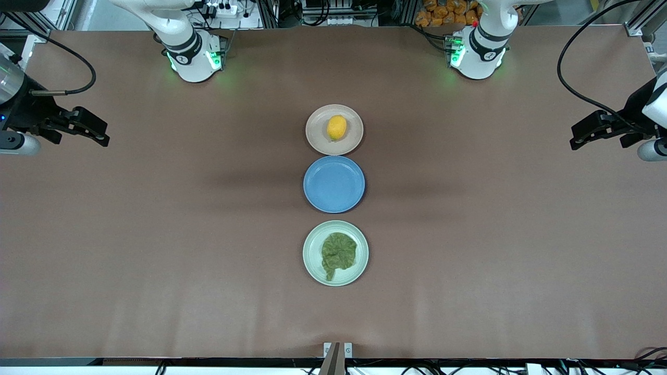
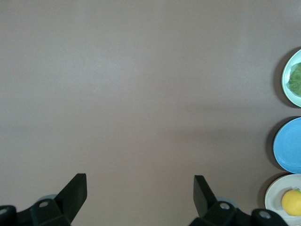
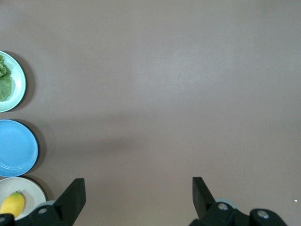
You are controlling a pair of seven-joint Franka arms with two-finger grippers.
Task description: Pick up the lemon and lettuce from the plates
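- Three round plates sit in a single row down the middle of the brown desk (image 1: 156,234), running from the robots' bases toward the front camera
- The beige-pink round plate (image 1: 318,140) is the one farthest from the front camera, and the small oval yellow lemon (image 1: 336,127) lies on it, roughly at its centre
- The plain blue round plate (image 1: 334,184) comes next, touching or almost touching the beige-pink plate's rim; nothing lies on it
- The pale mint green round plate (image 1: 312,260) is nearest the front camera, a small gap apart from the blue plate, and holds the crinkled dark green lettuce leaf (image 1: 337,252), whose short stem tail points toward the front camera
- The left end effector (image 1: 591,131) hangs over bare desk at the left arm's end, well apart from the plates; its two black fingers (image 2: 75,190) are spread wide with nothing between them
- The left wrist view catches the edge of all three plates, with the lemon (image 2: 292,201) and a bit of lettuce (image 2: 296,80) showing
- The right end effector (image 1: 91,127) hangs over bare desk at the right arm's end, likewise well apart from the plates; its fingers (image 3: 75,197) are also spread wide and empty
- The right wrist view shows the lemon (image 3: 12,203) and lettuce (image 3: 4,82) on their plates at its edge
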